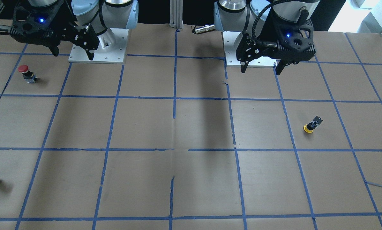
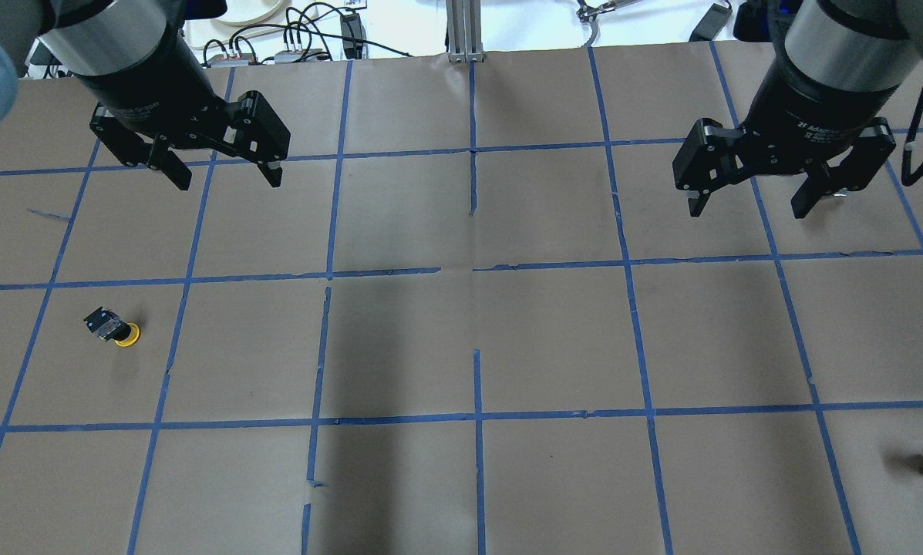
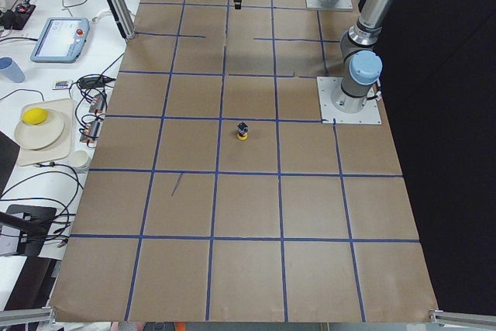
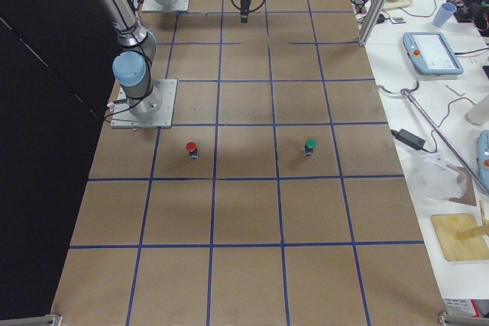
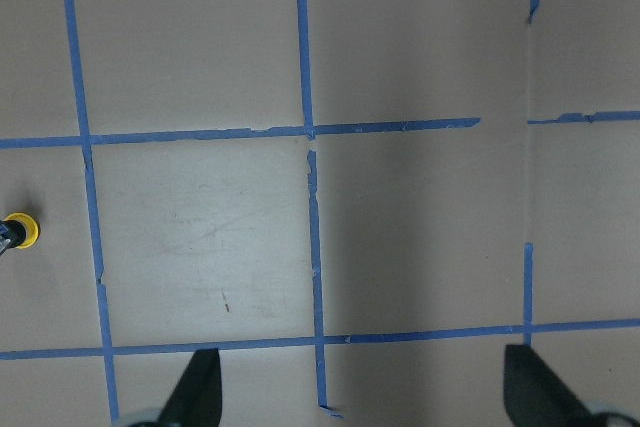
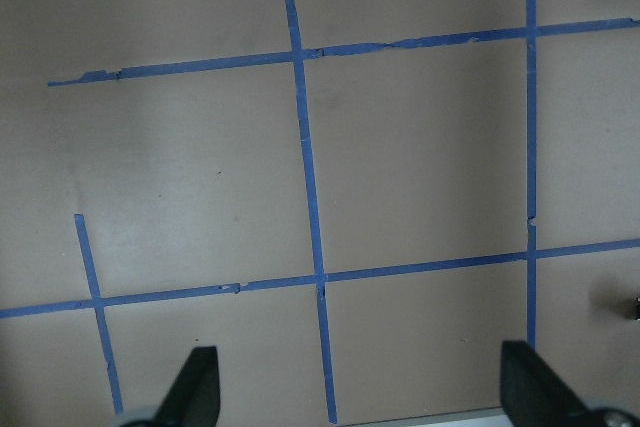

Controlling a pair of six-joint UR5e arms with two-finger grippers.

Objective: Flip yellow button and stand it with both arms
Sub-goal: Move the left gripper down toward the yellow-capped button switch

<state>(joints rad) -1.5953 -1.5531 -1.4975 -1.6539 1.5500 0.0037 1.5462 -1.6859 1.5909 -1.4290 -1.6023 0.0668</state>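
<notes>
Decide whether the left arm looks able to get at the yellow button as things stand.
Probably yes. The yellow button sits alone on the left half of the table. The left gripper hangs open above that same half, and nothing stands between them to block a descent.

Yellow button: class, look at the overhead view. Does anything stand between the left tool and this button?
Nothing visible does. The left tool hangs open, and only brown paper with blue tape lines lies between it and the yellow button.
</notes>
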